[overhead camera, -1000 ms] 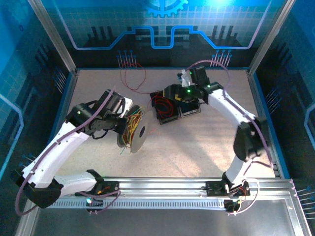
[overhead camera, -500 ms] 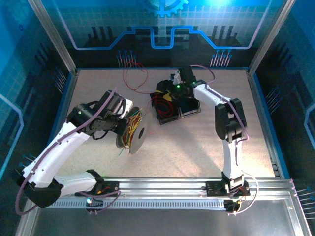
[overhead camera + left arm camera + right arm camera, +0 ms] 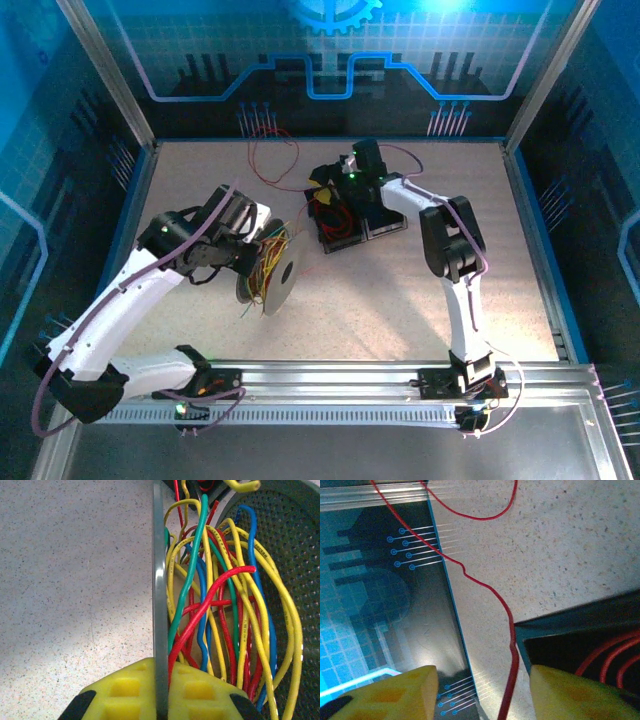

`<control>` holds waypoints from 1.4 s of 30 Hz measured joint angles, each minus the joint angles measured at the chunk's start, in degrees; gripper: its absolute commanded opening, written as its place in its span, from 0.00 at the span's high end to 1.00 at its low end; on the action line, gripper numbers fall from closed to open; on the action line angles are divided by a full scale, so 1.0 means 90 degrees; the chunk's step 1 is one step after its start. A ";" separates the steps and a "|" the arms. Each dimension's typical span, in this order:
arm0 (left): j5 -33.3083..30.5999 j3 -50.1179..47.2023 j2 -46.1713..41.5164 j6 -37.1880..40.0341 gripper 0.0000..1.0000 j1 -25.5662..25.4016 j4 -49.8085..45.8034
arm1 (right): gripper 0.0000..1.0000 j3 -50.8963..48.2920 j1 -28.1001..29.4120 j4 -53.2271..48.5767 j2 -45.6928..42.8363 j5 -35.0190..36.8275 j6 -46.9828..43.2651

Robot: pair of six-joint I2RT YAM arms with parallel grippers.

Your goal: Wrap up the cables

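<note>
Your scene by colour
You see cables [image 3: 223,611] in red, yellow, green and blue on the grey spool [image 3: 159,605], its far flange pin-dotted; one red strand [image 3: 487,591] over the pale speckled counter [image 3: 570,540]; yellow jaws on your right gripper [image 3: 480,687]; a black tray [image 3: 555,645]; blue walls [image 3: 200,40] traced with bright circuit lines.

1. No legible text, number, brand or label is found in any view.
2. Back wall [image 3: 200,50]: a blue gear emblem [image 3: 340,12], cut off by the upper frame edge, carries no lettering.
3. Same wall: blue circuit-trace lines [image 3: 330,75] are decorative only.
</note>
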 measured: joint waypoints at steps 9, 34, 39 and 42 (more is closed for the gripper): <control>0.0051 -0.0092 -0.0017 -0.0012 1.00 -0.0002 0.0019 | 1.00 -0.0019 0.0007 0.0182 -0.0073 0.0194 0.0061; -0.0639 -0.0641 0.0282 -0.1438 1.00 0.0049 0.1054 | 1.00 -0.1025 0.1999 -0.0316 -0.3813 0.3128 -0.2390; -0.0862 -0.0641 0.0311 -0.2089 1.00 0.0345 0.1287 | 1.00 -0.1027 0.2888 -0.0663 -0.3934 0.4500 -0.2370; -0.0933 -0.0641 0.0323 -0.2511 1.00 0.0573 0.1435 | 1.00 -0.1030 0.3429 -0.0862 -0.3929 0.5270 -0.2035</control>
